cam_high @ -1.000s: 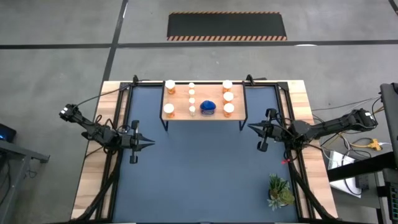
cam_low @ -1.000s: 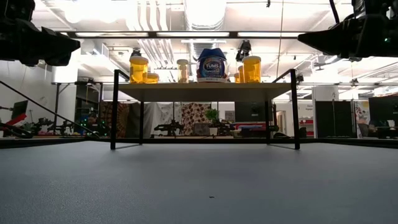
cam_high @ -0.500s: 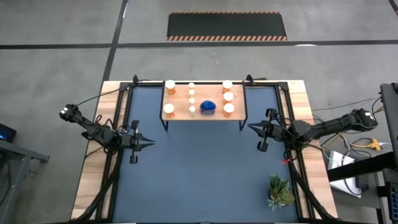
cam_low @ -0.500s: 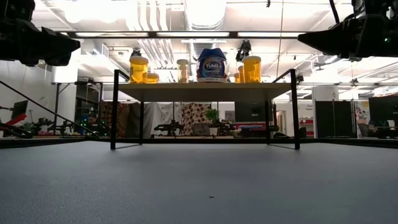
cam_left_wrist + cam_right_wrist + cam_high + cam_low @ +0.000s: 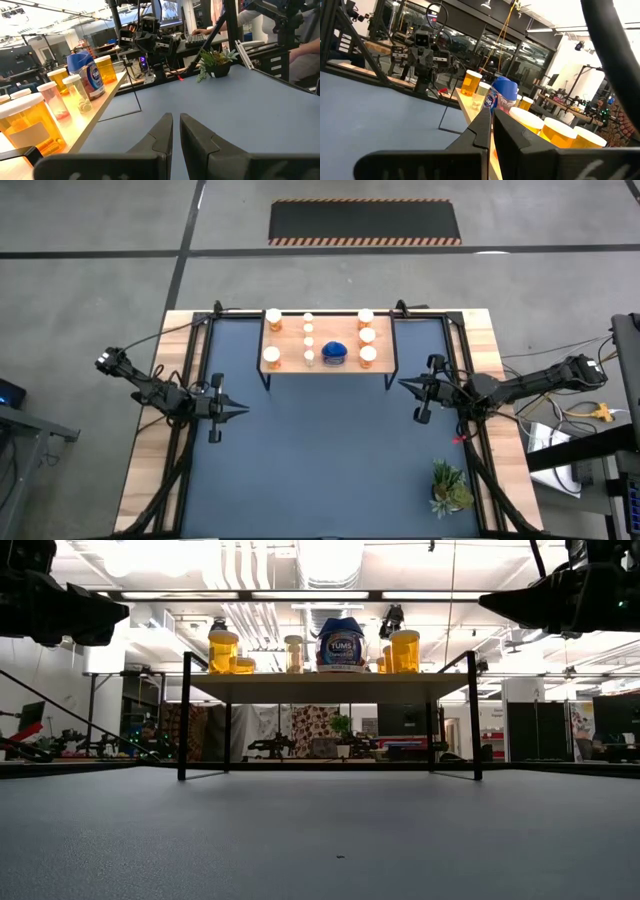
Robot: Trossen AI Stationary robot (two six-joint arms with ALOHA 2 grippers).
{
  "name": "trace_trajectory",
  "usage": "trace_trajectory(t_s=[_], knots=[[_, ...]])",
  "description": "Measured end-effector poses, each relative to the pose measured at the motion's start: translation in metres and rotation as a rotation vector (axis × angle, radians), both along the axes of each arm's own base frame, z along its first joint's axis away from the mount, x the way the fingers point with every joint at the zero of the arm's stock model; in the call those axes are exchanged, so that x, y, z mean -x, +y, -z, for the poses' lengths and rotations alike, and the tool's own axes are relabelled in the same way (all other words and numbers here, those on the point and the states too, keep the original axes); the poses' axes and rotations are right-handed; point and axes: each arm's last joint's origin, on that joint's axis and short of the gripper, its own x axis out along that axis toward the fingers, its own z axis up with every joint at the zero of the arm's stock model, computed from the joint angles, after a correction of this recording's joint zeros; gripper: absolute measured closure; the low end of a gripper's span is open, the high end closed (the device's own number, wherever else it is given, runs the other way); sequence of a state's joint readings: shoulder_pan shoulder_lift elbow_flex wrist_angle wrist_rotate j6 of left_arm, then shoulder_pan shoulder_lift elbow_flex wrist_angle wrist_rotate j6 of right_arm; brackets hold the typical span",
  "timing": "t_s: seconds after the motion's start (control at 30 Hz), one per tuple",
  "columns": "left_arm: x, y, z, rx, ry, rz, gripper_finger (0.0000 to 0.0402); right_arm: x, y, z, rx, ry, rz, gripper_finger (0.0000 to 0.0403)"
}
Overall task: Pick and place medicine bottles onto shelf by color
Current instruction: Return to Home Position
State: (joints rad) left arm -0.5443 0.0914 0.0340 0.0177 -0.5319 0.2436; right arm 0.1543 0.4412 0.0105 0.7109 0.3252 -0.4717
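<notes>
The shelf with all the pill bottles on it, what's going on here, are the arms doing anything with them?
Nothing is being handled at this moment. The medicine bottles all stand on the shelf in groups. Two large orange ones are at its left end, followed by a row of small pale ones. The blue bottle is near the middle, and three orange ones are at the right end. The left gripper and the right gripper hover shut and empty over the mat, one on each side, clear of the shelf.
</notes>
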Motion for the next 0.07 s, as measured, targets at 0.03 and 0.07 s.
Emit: trace_trajectory(t_s=[0.03, 0.07], knots=[[0.0, 0.0, 0.0, 0.0, 0.0, 0.0, 0.0384, 0.0, 0.0, -0.0001, 0.0, -0.001, 0.0, 0.0394], [0.0, 0.0, 0.0, 0.0, 0.0, 0.0, 0.0384, 0.0, 0.0, -0.0001, 0.0, -0.001, 0.0, 0.0394]])
